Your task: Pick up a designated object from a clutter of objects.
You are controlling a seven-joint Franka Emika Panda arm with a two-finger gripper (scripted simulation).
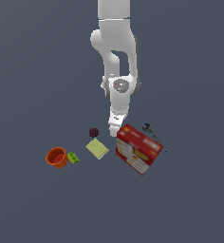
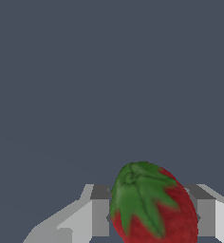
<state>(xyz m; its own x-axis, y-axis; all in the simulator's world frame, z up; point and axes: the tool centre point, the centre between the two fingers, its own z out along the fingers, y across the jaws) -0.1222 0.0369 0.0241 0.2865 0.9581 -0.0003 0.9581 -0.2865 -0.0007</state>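
In the exterior view my arm (image 1: 117, 71) reaches down just behind the red box (image 1: 138, 149), near the maroon ball (image 1: 93, 132) and the pale yellow square (image 1: 97, 148); the orange bowl (image 1: 56, 157) sits apart. In the wrist view the strawberry (image 2: 153, 205) sits clamped between my gripper's (image 2: 152, 216) fingers (image 2: 99, 213).
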